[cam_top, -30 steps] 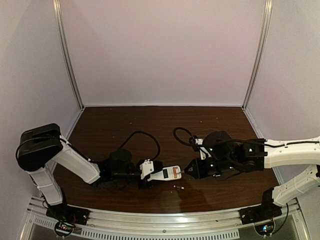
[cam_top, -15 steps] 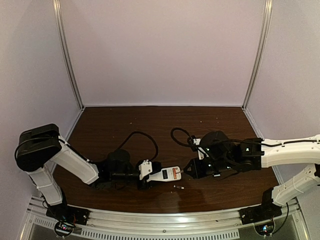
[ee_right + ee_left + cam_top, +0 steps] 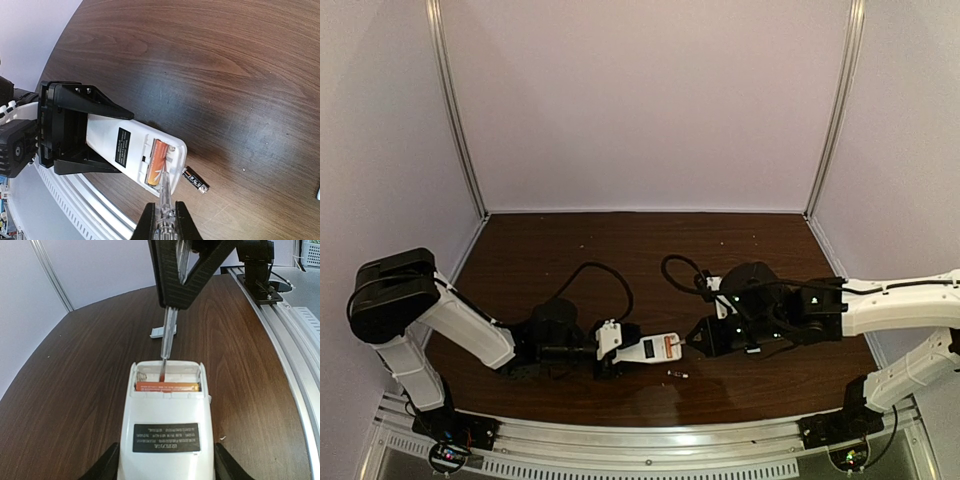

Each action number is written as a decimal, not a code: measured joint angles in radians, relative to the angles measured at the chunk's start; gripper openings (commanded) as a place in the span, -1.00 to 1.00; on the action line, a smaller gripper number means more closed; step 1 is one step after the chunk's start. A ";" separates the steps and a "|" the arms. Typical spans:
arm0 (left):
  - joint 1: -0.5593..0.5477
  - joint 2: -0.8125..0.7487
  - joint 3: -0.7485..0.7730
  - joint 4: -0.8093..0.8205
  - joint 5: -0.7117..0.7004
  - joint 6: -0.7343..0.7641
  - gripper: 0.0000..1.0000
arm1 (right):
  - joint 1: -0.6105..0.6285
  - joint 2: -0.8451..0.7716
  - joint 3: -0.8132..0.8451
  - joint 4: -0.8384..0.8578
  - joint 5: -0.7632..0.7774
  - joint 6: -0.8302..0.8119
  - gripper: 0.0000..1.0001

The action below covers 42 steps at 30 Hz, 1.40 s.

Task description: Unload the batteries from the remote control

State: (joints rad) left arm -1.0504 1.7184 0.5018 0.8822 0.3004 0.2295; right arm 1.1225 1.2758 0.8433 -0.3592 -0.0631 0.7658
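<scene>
Clearly, the top view gives only the general layout: the remote control (image 3: pixel 650 349) lies low over the brown table (image 3: pixel 620 250), in the lower middle of the frame between the two grippers, and its details are too small to read there. The left wrist view shows more. The remote is back side up with a dark label, its compartment at the far end is open, and one orange battery (image 3: pixel 167 386) lies across it. Behind this battery is an empty slot with a small spring (image 3: pixel 141 376). The right wrist view adds a loose battery (image 3: pixel 195 180), dark with silvery ends, on the wood just beside the open end of the remote. The left arm reaches low from the lower left of the top view, and the left gripper (image 3: pixel 608 352) is clamped on the sides of the remote at its label end. The right arm comes in from the right edge with the wrist low and pointing left. The right gripper (image 3: pixel 165 220) is clenched on the clear handle of a screwdriver (image 3: pixel 169 337), whose tip is inside the compartment at the orange battery; whether it presses on it I cannot tell. A small white piece (image 3: pixel 157 331) lies on the table beyond the remote, partly hidden by the screwdriver shaft. A black cable (image 3: pixel 605 275) loops above the left wrist, and a metal rail (image 3: pixel 285 340) runs along the table edge.
</scene>
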 measured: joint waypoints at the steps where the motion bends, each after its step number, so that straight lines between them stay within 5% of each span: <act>1: 0.000 -0.001 -0.002 0.000 0.001 0.000 -1.00 | 0.000 0.000 -0.003 0.004 -0.001 0.000 -1.00; 20: 0.003 -0.003 -0.017 -0.021 0.011 0.000 -1.00 | -0.034 -0.027 -0.143 0.198 -0.079 -0.018 -1.00; 42: 0.010 -0.003 -0.018 -0.047 0.037 0.000 -1.00 | -0.043 -0.029 -0.202 0.284 -0.105 -0.269 -1.00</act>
State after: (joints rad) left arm -1.0405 1.7153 0.4839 0.8349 0.3374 0.2298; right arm 1.0790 1.2472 0.6411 -0.0753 -0.1677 0.4965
